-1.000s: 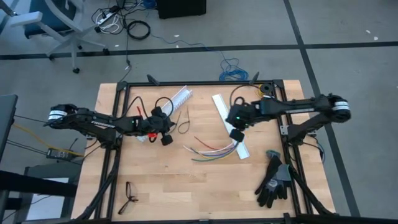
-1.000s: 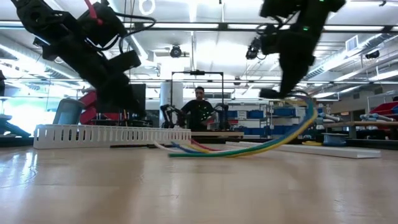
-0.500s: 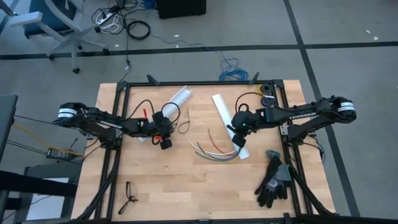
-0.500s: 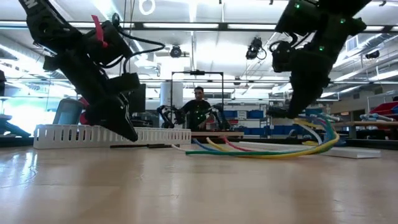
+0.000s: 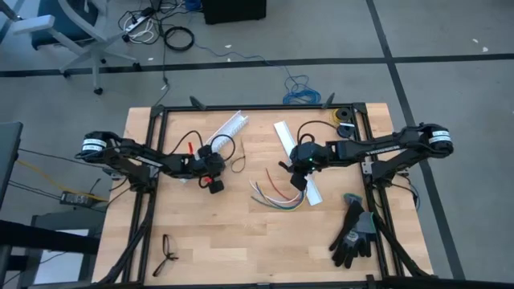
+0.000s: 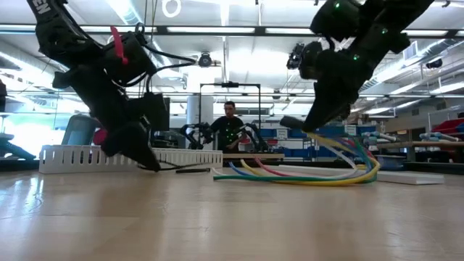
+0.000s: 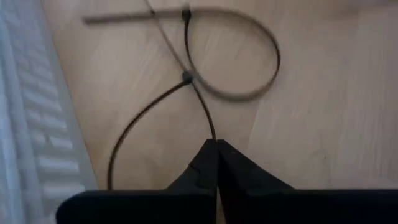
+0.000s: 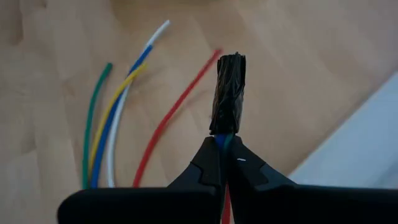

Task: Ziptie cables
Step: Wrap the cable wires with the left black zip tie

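Fingers: both pairs clamped. High view: right gripper [image 5: 298, 175] holds the cables [image 5: 277, 193] by the sheathed end, wires fanned on the table [image 5: 241, 249], likely to present them; the bundle now sits a little further right than before. Left gripper [image 5: 212, 184] now lower, by the zip tie [image 5: 238, 163]. Left wrist: fingertips [image 7: 211, 163] pinch the tie's tail. Right wrist: sheath [image 8: 228, 93] sticks out past the fingers.

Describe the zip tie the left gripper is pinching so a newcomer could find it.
On the wooden table, look beside the white slotted channel near the far edge. The zip tie is the thin dark strip with a loop, its tail pinched in the shut left gripper, unlike the coloured cables.
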### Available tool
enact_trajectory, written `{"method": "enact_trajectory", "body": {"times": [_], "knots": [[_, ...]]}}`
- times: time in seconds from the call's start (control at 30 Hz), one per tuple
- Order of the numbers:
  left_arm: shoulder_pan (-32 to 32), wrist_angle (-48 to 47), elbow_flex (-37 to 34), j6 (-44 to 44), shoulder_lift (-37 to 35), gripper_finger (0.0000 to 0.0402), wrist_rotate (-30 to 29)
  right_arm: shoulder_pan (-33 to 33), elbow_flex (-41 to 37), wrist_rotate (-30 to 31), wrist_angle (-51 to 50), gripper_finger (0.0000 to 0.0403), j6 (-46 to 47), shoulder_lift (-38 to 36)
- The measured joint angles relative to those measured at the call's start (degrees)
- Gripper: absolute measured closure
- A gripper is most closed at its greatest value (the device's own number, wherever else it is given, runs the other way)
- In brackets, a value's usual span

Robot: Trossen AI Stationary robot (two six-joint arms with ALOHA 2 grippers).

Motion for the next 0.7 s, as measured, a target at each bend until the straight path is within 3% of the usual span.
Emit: {"method": "enact_trajectory", "body": {"times": [0.2, 0.33, 0.7], "knots": [[-1.0, 10.3, 2.6, 0.3, -0.1, 0.0399, -0.2, 0.0, 0.0, -4.0, 11.3, 0.0399, -3.4, 9.9], [-1.0, 19.2, 2.9, -1.8, -0.2, 0.04, 6.8, -0.3, 0.5, -5.7, 20.5, 0.0399, -7.0, 15.4], [-1.0, 24.3, 2.8, -7.1, 0.1, 0.0401, 14.2, -3.3, 9.0, -9.1, 25.2, 0.04, -16.5, 22.2]]}}
